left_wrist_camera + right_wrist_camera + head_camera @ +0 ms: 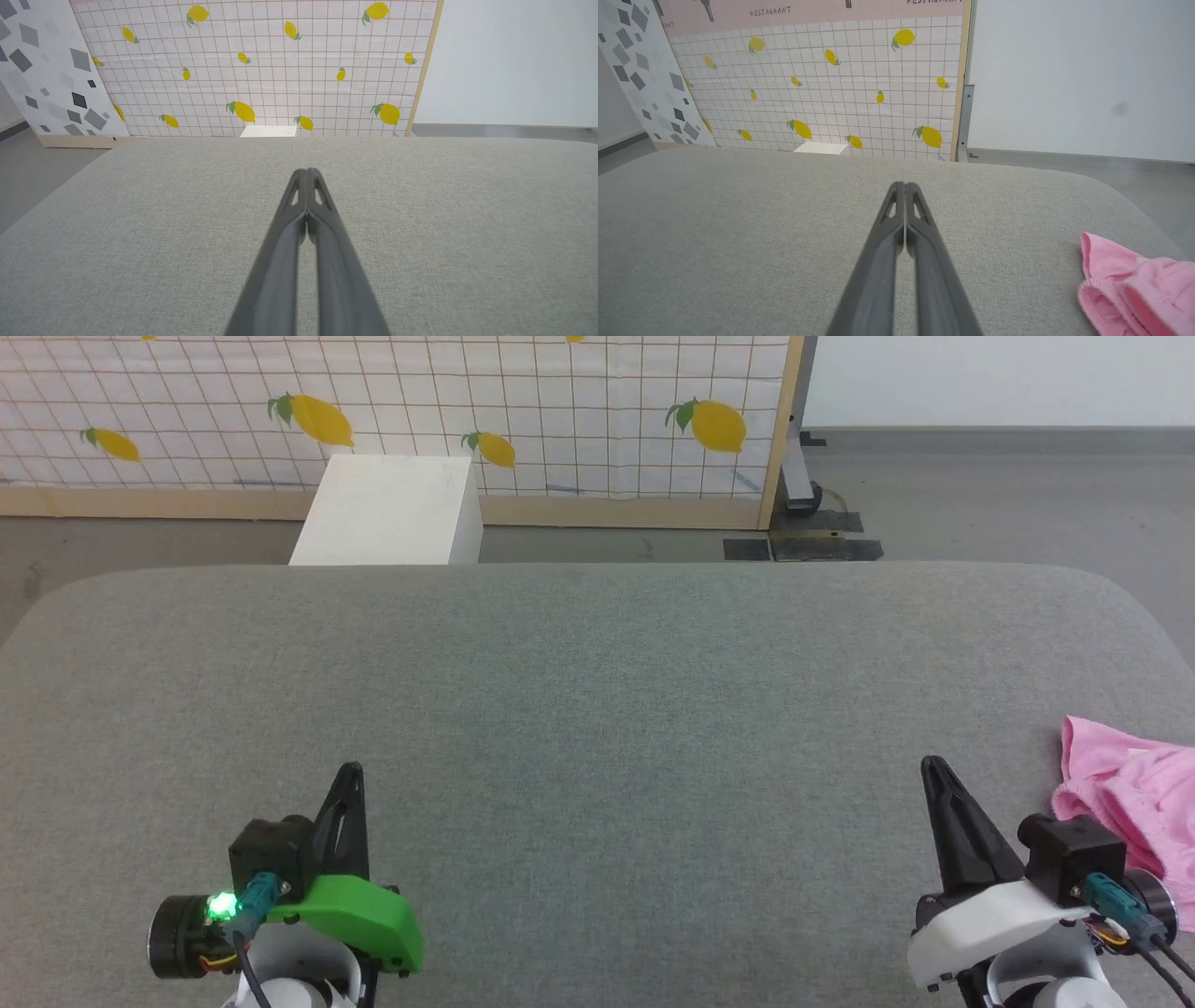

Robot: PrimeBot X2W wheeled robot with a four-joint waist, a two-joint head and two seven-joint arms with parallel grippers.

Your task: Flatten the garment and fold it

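The garment (1134, 793), a crumpled light pink piece of soft fabric, lies at the right edge of the grey padded surface (597, 709), partly cut off by the head view's border. In the right wrist view the garment (1134, 289) sits at the lower right with a gathered hem showing. My right gripper (929, 767) stands just left of it, fingers pressed together and holding nothing, apart from the cloth. My left gripper (350, 773) is at the lower left, also shut and holding nothing. Both closed finger pairs point across the surface: left gripper (307, 173), right gripper (903, 186).
A white box (387, 511) stands on the floor beyond the surface's far edge, before a lemon-patterned grid panel (560, 411). Grey floor (1008, 504) and a white wall lie to the far right. The surface's corners are rounded.
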